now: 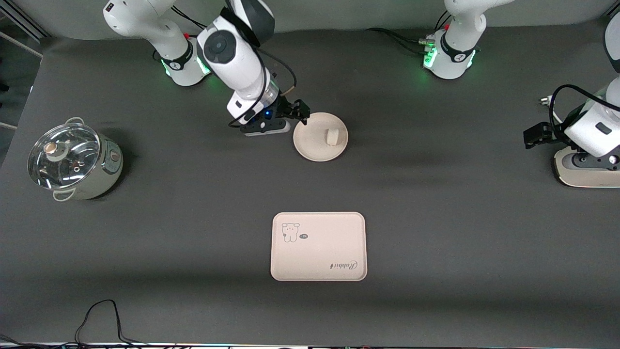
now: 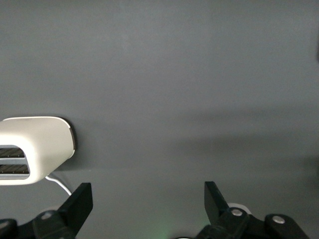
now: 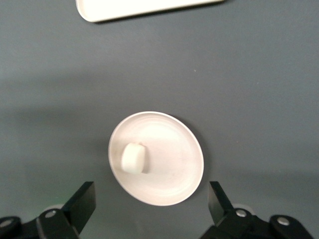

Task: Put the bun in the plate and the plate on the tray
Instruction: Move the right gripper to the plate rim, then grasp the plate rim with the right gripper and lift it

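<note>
We see the tray (image 1: 318, 246) lying flat on the dark table (image 1: 436, 218), nearer the front camera than the plate (image 1: 312, 144) and well apart from it. The plate carries the bun (image 1: 332, 136), which sits in it toward the left arm's end. The right gripper (image 1: 301, 112) hangs high above the table, still short of the plate's rim, fingers spread, not touching it. The left gripper (image 2: 148, 199) waits at its own end of the table, spread and holding nothing.
</note>
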You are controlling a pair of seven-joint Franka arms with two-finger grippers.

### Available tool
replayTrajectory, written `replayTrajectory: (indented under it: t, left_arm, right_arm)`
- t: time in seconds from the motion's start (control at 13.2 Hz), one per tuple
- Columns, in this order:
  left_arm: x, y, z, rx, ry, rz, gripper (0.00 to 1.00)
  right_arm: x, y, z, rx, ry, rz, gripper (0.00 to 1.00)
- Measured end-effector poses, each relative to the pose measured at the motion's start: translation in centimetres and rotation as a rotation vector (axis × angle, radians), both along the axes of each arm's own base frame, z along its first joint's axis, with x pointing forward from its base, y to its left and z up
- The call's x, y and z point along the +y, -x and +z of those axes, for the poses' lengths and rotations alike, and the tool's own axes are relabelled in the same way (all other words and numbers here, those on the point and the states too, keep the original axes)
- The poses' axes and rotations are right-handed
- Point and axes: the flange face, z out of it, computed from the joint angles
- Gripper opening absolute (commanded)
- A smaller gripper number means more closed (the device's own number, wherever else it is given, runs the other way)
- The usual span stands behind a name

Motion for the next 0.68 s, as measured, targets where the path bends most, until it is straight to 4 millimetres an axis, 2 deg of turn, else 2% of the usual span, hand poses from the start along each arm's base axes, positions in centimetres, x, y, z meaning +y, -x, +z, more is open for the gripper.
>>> replayTrajectory:
  t: [0.15,0.38,0.53,0.68]
  left_arm:
    - [0.4,0.4,0.1,0.000,-0.001,-0.011,1.00]
    - [0.5,0.2,0.3,-0.024,0.002,-0.048,1.00]
    - [0.7,0.1,0.4,-0.034,0.003,-0.056,1.00]
    - [1.5,0.1,0.4,-0.033,0.004,-0.047,1.00]
  right_arm:
    - [-1.1,0.9,-4.3,-0.016,0.009,0.003,1.00]
    - [-0.6,2.1,-10.1,-0.076,0.023,-0.021,1.00]
    - [0.0,3.3,-13.4,-0.105,0.033,-0.025,1.00]
    - [0.7,4.5,-15.8,-0.129,0.046,-0.012,1.00]
